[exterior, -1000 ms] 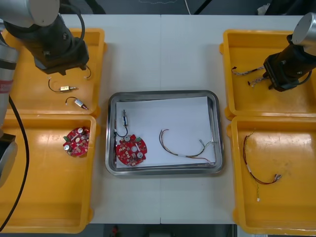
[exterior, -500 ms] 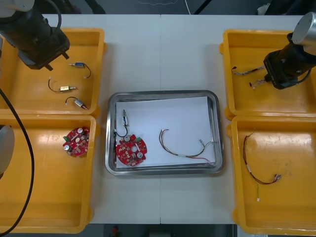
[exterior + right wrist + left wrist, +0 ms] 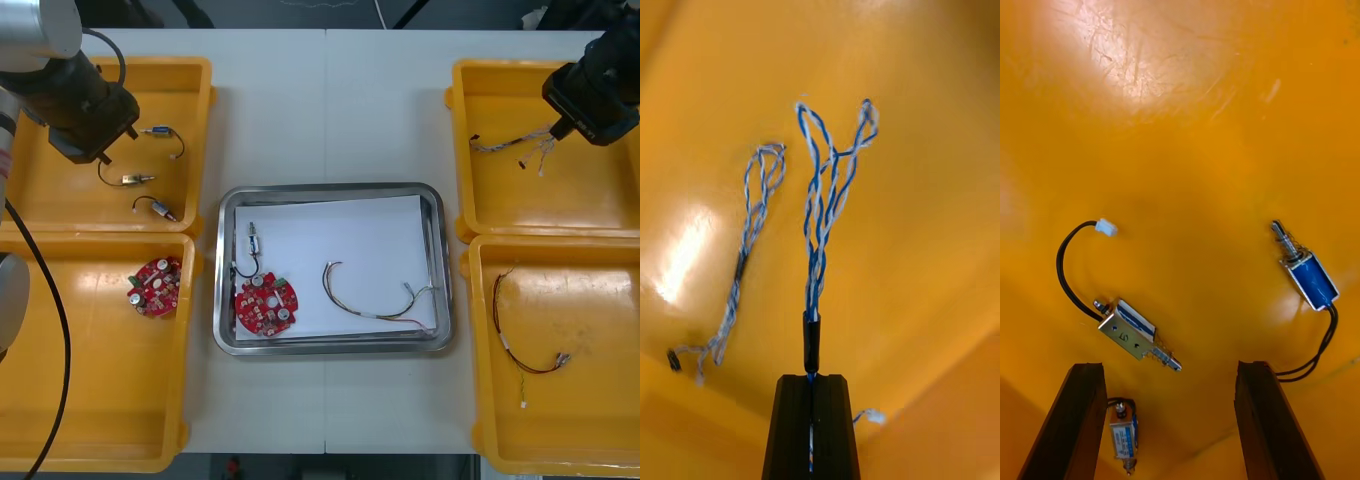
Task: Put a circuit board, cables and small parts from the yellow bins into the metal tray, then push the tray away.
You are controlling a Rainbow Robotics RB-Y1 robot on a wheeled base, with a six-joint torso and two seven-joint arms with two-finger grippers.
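Observation:
My right gripper [image 3: 560,128] hangs over the far right yellow bin [image 3: 480,215], shut on a twisted blue and white cable [image 3: 820,225] that dangles from its closed fingertips [image 3: 812,390]. A second twisted cable [image 3: 752,225] lies on the bin floor beside it. Over the far left yellow bin [image 3: 195,80], my left gripper [image 3: 1171,427] is open above several small metal parts [image 3: 1139,337], touching none. The metal tray [image 3: 330,190] in the middle holds a red circuit board [image 3: 266,304], a red and yellow cable [image 3: 375,300] and a small metal part [image 3: 250,242].
Another red circuit board [image 3: 154,286] lies in the near left bin [image 3: 100,455]. A red and yellow cable [image 3: 520,345] lies in the near right bin [image 3: 560,455]. Bare table runs between the bins, beyond and in front of the tray.
My right gripper closed on the twisted cable and rose toward the bin's far right, lifting one end. The left arm moved down and to the left, uncovering one of the small parts.

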